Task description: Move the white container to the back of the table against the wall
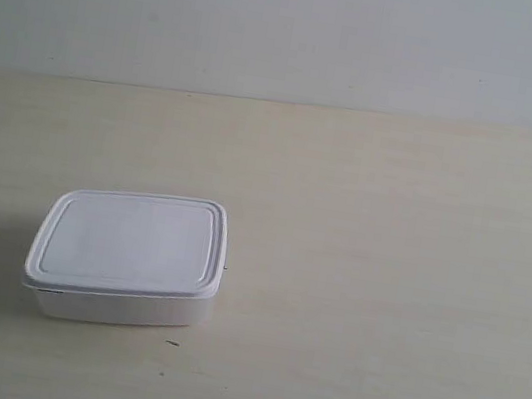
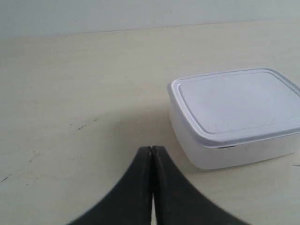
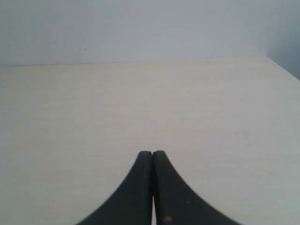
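Observation:
The white container (image 1: 126, 254) rests lid-on toward the front of the table (image 1: 391, 240), well away from the wall (image 1: 294, 22). No arm shows in the exterior view. In the left wrist view the container (image 2: 236, 115) lies close by, off to one side of my left gripper (image 2: 152, 148), whose black fingers are pressed together with nothing between them. My right gripper (image 3: 152, 152) is shut too, over bare tabletop (image 3: 93, 117), facing the wall (image 3: 140, 28); the container does not appear in that view.
A few tiny dark specks (image 1: 171, 343) lie on the table near the container. The table's side edge (image 3: 281, 65) shows in the right wrist view, and the wall (image 2: 117, 14) runs along the back.

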Robot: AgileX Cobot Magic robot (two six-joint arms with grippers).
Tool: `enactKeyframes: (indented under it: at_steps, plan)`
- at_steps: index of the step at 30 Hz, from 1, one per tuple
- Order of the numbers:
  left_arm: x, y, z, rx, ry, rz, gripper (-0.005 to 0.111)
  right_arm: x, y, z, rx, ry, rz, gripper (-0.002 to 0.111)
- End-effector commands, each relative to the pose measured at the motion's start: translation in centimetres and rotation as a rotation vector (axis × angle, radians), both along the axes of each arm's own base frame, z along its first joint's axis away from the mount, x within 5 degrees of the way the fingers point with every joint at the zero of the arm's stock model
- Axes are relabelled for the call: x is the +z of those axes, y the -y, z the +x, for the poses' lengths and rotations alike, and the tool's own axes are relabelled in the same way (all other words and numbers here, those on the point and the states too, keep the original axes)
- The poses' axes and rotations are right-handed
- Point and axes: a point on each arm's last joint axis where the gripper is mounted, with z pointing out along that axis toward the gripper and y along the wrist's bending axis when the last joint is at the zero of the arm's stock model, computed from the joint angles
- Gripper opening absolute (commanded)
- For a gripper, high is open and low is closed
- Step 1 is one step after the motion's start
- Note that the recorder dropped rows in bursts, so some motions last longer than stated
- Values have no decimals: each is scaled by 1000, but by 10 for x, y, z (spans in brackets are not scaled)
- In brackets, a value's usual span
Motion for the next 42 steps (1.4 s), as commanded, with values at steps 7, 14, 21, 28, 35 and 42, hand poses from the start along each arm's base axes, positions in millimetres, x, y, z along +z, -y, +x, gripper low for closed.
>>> enactKeyframes:
  at_steps: [7, 14, 21, 28, 35, 42]
  plan:
    - [1, 0, 0, 3, 7, -3, 0, 0, 0, 0, -8, 8, 3, 0]
    - [1, 0, 0, 4, 9, -5, 0, 0, 1, 0, -7, 8, -20, 0]
    - [10, -2, 3, 35, 116, -26, 0, 7, 1, 2, -10, 89, -12, 0]
    - [47, -18, 3, 220, 534, -237, 0, 36, 2, 2, -20, 412, -20, 0]
    - [66, -27, -4, 294, 767, -237, 0, 48, 2, -1, -24, 545, -13, 0]
    - [74, -27, -6, 292, 807, -339, 0, 45, 2, 0, -25, 512, 89, 0]
